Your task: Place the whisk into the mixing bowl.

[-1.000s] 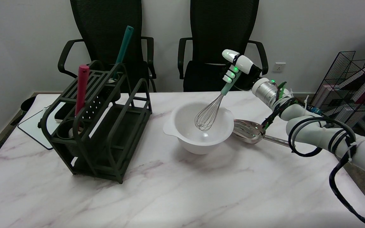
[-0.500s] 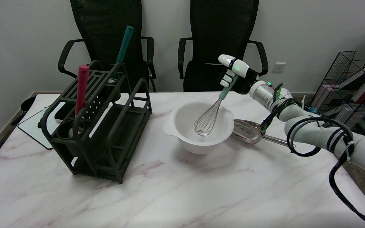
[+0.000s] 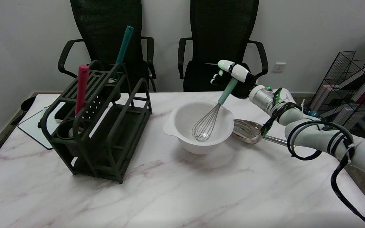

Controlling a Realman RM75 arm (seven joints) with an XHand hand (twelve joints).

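The right hand (image 3: 233, 79) loosely holds the light, stiff whisk (image 3: 209, 120) by its teal handle, wires inside the mixing bowl (image 3: 198, 126).

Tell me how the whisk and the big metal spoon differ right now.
The whisk stands tilted with its wire head inside the bowl; the spoon lies flat on the table, right of the bowl. The whisk has a green handle at the right hand; the spoon is bare metal, untouched. Both have shiny metal heads.

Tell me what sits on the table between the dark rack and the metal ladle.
In the head view, the white mixing bowl sits between the rack and the ladle, with the whisk in it.
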